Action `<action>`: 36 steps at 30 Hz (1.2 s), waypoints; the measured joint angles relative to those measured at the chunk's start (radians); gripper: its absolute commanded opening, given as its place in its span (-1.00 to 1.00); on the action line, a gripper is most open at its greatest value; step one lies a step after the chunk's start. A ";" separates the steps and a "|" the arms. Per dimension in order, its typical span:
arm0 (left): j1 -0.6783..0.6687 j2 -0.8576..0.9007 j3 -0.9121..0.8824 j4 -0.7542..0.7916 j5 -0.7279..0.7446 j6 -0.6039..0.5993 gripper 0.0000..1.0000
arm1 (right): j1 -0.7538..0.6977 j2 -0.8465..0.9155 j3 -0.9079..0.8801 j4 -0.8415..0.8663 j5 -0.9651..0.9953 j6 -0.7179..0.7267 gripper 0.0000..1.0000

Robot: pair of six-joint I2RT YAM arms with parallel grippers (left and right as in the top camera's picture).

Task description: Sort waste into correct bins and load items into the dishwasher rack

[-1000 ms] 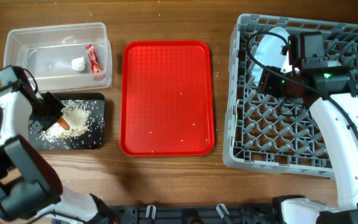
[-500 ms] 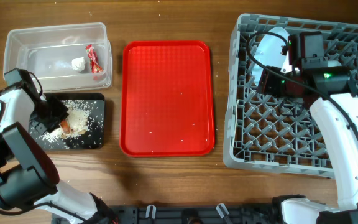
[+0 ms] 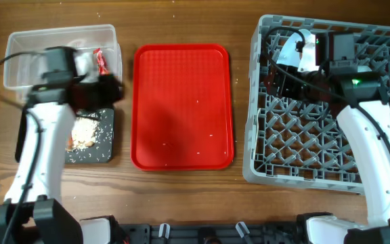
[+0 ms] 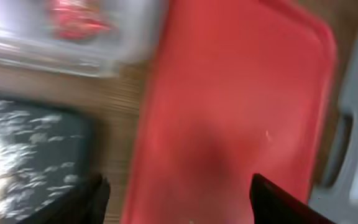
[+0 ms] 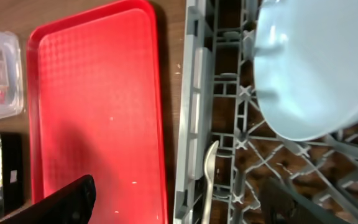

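My left gripper (image 4: 179, 202) is open with nothing between its fingers. It hovers beside the left edge of the red tray (image 4: 229, 106), and in the overhead view it (image 3: 110, 90) sits by the clear tub's (image 3: 26, 54) front right corner. The red-and-white wrapper (image 3: 100, 62) lies in that tub. The carrot (image 3: 70, 143) and beige scraps (image 3: 84, 130) rest on the black tray (image 3: 103, 152). My right gripper (image 5: 179, 202) is open over the grey rack's (image 3: 330, 163) left wall. A pale bowl (image 5: 316, 68) and a white spoon (image 5: 209, 180) sit in the rack.
The flat red serving tray (image 3: 181, 105) lies between the bins and the rack, with a few crumbs on it. My left arm crosses over the tub and the black tray. My right arm stretches along the rack's right side.
My left gripper opened, left the carrot on the black tray and swung up and right toward the tub's corner. My right gripper opened wider, and less of the bowl shows from overhead.
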 measured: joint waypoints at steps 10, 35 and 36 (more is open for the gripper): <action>-0.203 0.017 0.002 -0.311 -0.098 0.078 1.00 | 0.000 0.117 -0.003 -0.228 -0.023 -0.092 0.85; -0.113 -0.920 -0.307 -0.274 -0.117 0.058 1.00 | 0.000 -0.537 -0.325 -0.047 0.077 -0.034 0.99; -0.113 -0.953 -0.309 -0.274 -0.117 0.058 1.00 | 0.000 -0.599 -0.393 -0.023 0.080 -0.031 1.00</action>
